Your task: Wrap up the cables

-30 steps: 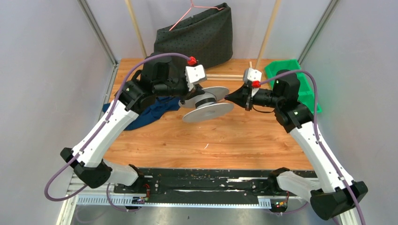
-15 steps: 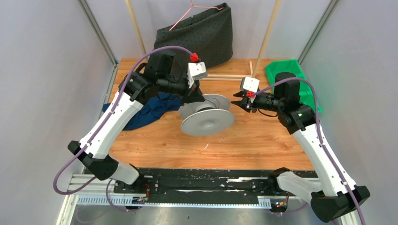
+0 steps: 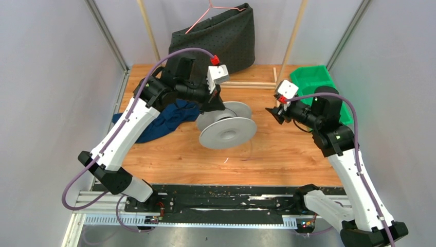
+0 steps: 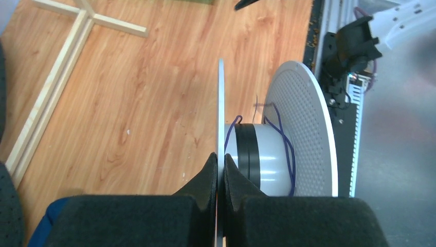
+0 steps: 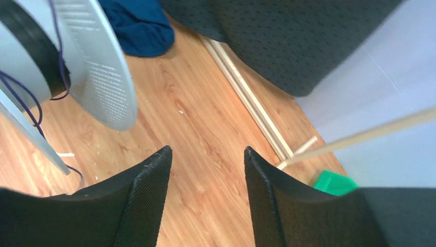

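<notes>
1 cable (image 4: 288, 147), thin and dark purple, in loose loops round the hub of the 1 grey-white spool (image 3: 226, 131), betw. its 2 flanges. One strand trails off the near flange twd the worktop (image 3: 288, 159). L pincer (image 4: 220, 172) pinches the edge of the far flange, and the L arm arches in from the spool's left. R pincer (image 5: 205, 154) is spread, nothing betw. its fingers, just right of the spool and apart from it. R arm is bent, wrist aimed at the spool. 1 blue cloth (image 3: 164, 121) lies left of the spool.
</notes>
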You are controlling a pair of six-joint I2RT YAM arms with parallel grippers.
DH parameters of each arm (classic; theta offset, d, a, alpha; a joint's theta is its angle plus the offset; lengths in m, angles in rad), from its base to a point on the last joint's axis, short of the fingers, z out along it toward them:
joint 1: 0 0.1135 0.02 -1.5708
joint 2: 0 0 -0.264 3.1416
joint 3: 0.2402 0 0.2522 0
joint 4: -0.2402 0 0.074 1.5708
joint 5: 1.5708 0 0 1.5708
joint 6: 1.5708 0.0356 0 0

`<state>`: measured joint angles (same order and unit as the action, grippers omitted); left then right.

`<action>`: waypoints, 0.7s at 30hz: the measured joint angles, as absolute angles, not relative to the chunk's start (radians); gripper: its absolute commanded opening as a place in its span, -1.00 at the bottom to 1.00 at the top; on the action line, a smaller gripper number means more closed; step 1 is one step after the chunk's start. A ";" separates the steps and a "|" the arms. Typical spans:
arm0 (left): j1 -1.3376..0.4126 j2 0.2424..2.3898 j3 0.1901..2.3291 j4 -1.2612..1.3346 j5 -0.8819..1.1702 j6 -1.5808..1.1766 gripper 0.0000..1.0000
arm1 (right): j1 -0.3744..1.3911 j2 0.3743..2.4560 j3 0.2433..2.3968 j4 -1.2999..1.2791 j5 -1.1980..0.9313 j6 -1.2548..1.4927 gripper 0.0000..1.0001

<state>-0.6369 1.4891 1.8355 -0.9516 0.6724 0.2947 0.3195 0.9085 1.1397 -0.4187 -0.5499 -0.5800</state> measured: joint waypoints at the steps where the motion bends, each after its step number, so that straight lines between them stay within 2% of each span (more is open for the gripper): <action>1: -0.637 1.489 1.835 -0.948 0.657 0.289 -1.00 | 0.307 0.901 1.141 -0.411 -0.536 -0.556 0.31; 4: -0.637 1.489 1.835 -0.913 0.576 0.244 -1.00 | 0.281 0.898 1.161 -0.387 -0.459 -0.451 0.44; 11: -0.636 1.472 1.828 -0.723 0.317 0.076 -1.00 | 0.252 0.926 1.182 -0.334 -0.271 -0.178 0.52; 21: -0.636 1.426 1.888 -0.570 0.201 -0.075 -1.00 | 0.246 0.890 0.808 -0.026 -0.316 0.166 0.59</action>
